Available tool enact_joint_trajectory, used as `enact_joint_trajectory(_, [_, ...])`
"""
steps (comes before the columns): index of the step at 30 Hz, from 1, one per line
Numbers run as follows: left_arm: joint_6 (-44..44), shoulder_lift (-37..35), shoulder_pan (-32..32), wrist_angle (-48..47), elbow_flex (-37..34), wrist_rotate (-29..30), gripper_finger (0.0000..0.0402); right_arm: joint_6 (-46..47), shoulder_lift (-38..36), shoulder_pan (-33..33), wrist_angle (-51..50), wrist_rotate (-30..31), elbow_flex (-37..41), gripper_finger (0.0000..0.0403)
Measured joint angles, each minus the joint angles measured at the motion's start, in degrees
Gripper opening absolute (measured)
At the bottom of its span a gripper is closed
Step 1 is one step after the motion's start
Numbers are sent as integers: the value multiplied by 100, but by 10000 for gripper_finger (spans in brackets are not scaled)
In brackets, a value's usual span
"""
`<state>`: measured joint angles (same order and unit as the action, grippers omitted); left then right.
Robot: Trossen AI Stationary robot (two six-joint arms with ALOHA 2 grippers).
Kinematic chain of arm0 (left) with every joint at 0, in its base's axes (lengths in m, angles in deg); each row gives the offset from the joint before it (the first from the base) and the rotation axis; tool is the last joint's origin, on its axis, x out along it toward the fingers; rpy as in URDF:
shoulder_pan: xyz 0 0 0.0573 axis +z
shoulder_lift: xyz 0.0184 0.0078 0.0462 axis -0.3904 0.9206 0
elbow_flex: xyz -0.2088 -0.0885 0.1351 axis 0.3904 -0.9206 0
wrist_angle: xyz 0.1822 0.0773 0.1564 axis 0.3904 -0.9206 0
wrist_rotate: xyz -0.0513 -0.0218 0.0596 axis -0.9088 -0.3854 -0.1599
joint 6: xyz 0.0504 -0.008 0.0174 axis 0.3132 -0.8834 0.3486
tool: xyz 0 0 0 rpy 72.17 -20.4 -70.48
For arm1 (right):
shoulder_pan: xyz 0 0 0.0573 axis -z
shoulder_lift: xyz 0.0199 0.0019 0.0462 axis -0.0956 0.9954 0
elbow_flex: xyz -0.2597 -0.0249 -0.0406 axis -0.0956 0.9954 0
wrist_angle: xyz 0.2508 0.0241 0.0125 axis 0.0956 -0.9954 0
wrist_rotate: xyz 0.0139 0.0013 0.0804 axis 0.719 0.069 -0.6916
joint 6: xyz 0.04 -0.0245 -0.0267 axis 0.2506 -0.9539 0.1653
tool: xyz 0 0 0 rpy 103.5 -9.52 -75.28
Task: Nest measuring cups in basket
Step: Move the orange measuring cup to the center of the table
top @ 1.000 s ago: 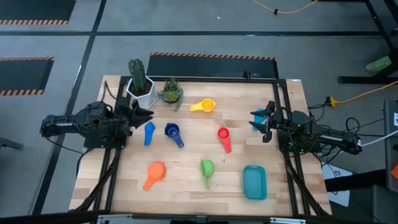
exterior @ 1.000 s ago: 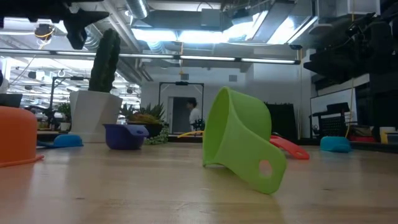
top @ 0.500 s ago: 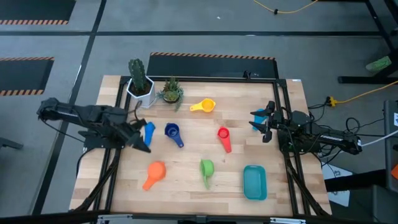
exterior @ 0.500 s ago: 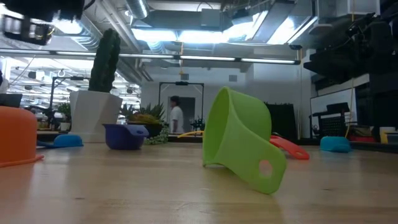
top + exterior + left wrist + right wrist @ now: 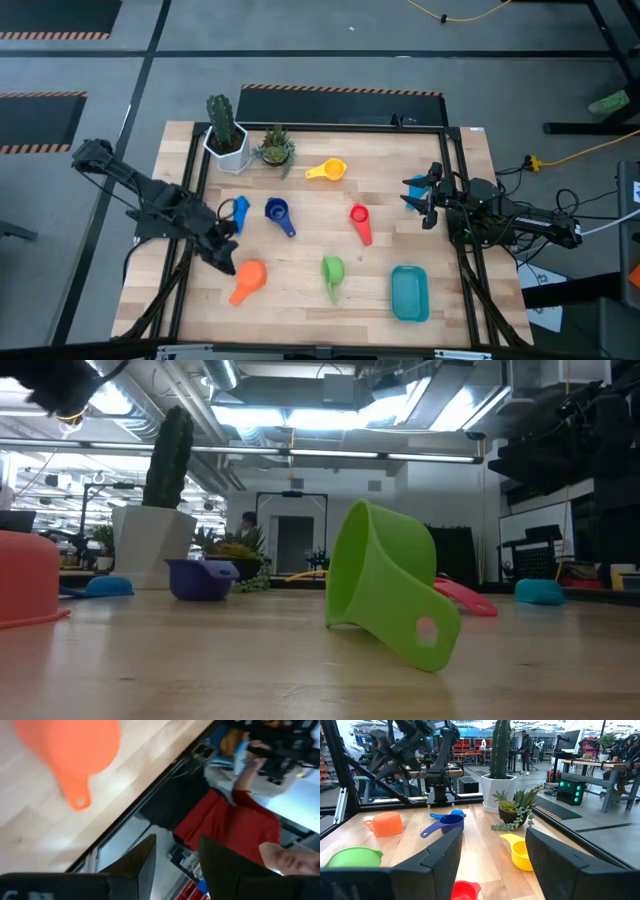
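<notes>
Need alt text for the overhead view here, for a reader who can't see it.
Seven measuring cups lie scattered on a wooden table, none in the teal basket at the front right. The left gripper, open, hovers beside the orange cup; the right gripper, open, waits at the right edge. Two potted plants stand at the back.

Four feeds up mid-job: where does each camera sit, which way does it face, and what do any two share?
High view: above the table, looking straight down; both arms show, left gripper beside the orange cup, right gripper waiting at the right edge.
Low view: table height, looking across; green cup close, dark arm parts at upper left.
Left wrist view: looks past its open fingers at the orange cup and a person in red.
Right wrist view: looks across the table at the cups and the left arm.
Shared: the orange cup shows in all four.
</notes>
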<state>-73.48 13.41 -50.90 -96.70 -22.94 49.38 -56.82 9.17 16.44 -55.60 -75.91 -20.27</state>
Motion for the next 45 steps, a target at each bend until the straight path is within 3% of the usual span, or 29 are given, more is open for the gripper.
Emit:
enact_joint_trajectory(9, [-840, 741, -1041, 7, 0, 572, 137, 0, -2, -1, 1, 0, 0, 225])
enact_joint_trajectory(16, [-1072, 1435, -1490, 7, 0, 638, 137, -1, -2, 0, 0, 0, 0, 225])
enact_joint_trajectory(26, [-848, 2269, -1639, 9, 0, 1041, 137, -1, 0, 0, 1, 0, 0, 225])
enact_joint_trajectory(45, [-692, 3317, -1641, 542, 0, 1041, 137, 0, 0, 0, 0, 0, 0, 225])
